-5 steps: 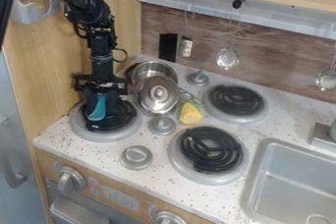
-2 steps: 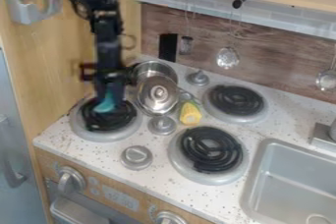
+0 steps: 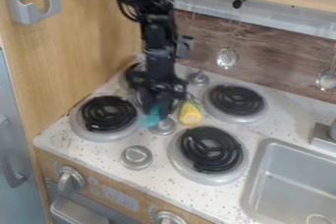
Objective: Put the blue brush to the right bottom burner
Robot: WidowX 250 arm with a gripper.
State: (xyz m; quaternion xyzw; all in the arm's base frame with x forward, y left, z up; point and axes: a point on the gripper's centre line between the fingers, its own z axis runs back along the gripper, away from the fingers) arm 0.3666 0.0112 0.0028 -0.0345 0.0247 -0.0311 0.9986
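Observation:
My gripper [image 3: 159,106] hangs over the counter between the two left burners and the right ones, shut on the blue brush [image 3: 152,118]. The teal brush is blurred and juts out at the lower left of the fingers, above the counter beside a silver knob. Down and to the right is the right bottom burner [image 3: 210,150], a black coil in a grey ring with nothing on it. The arm covers part of the area behind the gripper, including most of the metal pot and lid.
Right of the gripper lies a yellow object [image 3: 190,113]. The front left burner [image 3: 108,114] and back right burner [image 3: 235,100] flank it, a grey knob [image 3: 136,157] stands in front, and the sink [image 3: 292,183] is at the right.
The gripper has moved right from over the front left burner, carrying the blue brush with it. That burner's coil is now uncovered, while the arm blocks the pot and lid.

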